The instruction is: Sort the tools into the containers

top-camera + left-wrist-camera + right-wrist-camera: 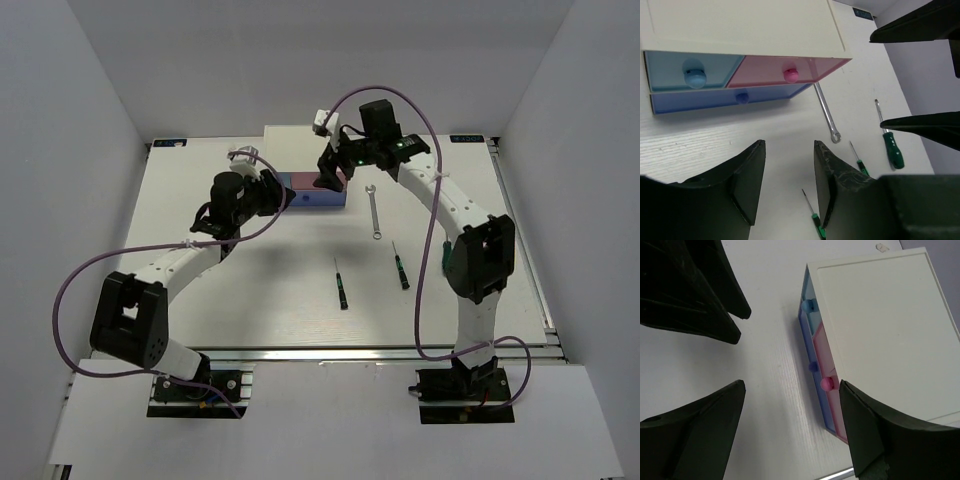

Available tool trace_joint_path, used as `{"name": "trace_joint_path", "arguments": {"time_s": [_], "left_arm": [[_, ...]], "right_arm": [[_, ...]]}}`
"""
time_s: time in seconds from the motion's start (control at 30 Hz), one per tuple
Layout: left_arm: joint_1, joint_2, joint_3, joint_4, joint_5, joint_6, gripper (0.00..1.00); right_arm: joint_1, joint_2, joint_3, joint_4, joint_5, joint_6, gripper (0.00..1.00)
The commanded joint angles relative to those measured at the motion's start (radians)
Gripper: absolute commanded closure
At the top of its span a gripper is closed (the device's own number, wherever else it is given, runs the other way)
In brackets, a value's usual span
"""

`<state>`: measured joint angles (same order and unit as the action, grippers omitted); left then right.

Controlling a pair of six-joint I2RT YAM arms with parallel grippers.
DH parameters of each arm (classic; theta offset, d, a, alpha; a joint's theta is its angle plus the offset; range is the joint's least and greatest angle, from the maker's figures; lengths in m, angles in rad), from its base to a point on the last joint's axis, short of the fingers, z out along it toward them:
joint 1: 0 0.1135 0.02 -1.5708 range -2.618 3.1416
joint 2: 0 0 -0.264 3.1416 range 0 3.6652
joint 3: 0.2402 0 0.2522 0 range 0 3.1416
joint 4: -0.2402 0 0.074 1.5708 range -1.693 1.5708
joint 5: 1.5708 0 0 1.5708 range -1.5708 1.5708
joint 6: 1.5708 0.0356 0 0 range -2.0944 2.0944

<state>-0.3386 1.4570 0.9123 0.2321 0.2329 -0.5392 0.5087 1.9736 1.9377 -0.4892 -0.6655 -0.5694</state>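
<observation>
left gripper [789, 160], right gripper [792, 407] agape; white woodgrain table [280, 290]; white walls [90, 100] enclose.

On the desk [250, 290], the wrench [374, 212] lies just right of the cabinet [310, 193], two thin screwdrivers [341, 283] before them

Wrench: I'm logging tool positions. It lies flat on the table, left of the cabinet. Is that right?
No. The wrench lies right of the cabinet, not left, as the top external view shows. It does lie flat on the table.
</observation>
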Motion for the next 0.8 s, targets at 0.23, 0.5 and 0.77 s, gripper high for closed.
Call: {"name": "trace_joint_path", "arguments": {"time_s": [0.23, 0.5, 0.77], "left_arm": [[-0.014, 0.088, 0.14, -0.155, -0.306, 0.099, 0.5], [-0.014, 0.204, 0.27, -0.263, -0.363, 0.122, 0.53], [-0.014, 0.287, 0.365, -0.297, -0.391, 0.139, 0.61]], "right_arm": [[0.044, 0.099, 0.101, 0.126, 0.228, 0.049, 0.22], [0.044, 0.185, 0.13, 0.155, 0.311, 0.054, 0.28], [0.045, 0.208, 0.119, 0.159, 0.327, 0.052, 0.45]]}}
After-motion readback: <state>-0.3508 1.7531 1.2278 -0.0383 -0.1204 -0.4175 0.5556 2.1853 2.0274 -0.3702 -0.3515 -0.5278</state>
